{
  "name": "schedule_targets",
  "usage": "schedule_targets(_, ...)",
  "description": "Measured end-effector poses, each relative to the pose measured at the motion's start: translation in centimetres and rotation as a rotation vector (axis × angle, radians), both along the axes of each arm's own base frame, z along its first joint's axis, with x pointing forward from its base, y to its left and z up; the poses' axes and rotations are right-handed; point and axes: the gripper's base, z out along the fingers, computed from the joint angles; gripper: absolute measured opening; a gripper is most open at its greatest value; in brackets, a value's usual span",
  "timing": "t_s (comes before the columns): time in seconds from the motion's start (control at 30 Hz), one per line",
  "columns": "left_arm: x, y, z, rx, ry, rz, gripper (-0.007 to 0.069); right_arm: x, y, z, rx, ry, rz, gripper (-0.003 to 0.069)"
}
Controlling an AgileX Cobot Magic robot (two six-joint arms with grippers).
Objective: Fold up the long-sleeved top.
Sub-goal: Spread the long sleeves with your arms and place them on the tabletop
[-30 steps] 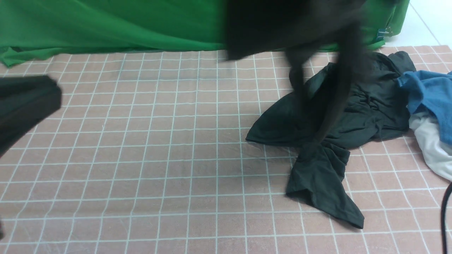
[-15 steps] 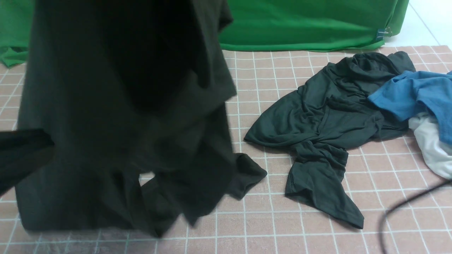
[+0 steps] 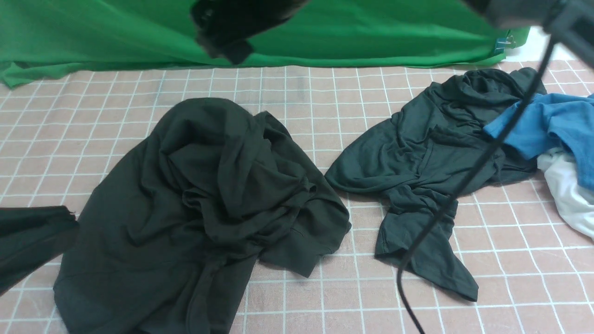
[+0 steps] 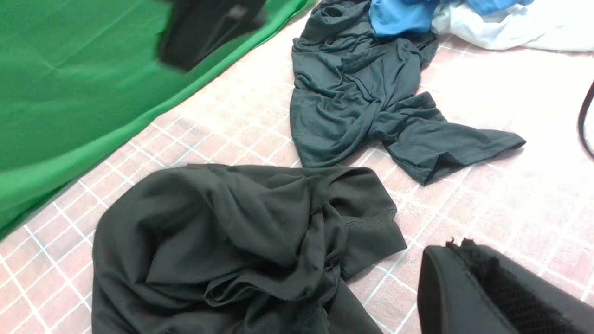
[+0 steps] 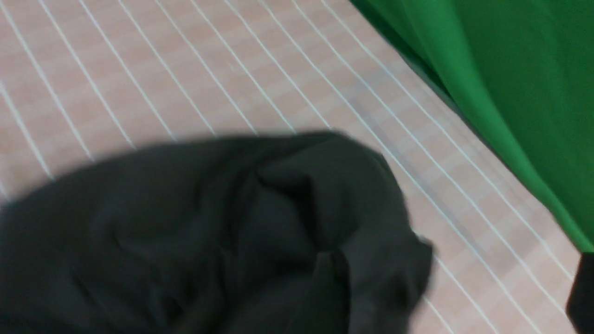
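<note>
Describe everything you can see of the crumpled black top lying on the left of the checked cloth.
The long-sleeved top is plain black, a soft matte knit that looks like cotton. It lies unfolded in a crumpled heap on the pink checked cloth, with deep folds bunched at its middle and flatter fabric spreading toward the near edge. A ribbed band, likely a cuff, pokes out toward the dark grey garment lying close beside it; whether they touch is unclear. No print or label shows.
</note>
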Motion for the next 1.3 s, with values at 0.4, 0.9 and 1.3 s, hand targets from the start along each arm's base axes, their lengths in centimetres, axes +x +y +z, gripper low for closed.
schedule_targets(0.4,0.0,0.0,0.0,-0.007,0.004,0.004,0.0021,-3.3,-10.3,1.0,-0.127,0.088,-0.289,0.0484)
schedule_targets(0.9,0.2,0.0,0.3,-0.027,-0.019,0.014,0.0021,-2.0,-18.0,-21.3,0.067,0.466,-0.656,0.0650)
schedule_targets(1.3,0.2,0.0,0.4,-0.036,-0.028,0.015,0.0021,1.5,-17.5,-26.7,0.039,0.443,-0.614,0.0454)
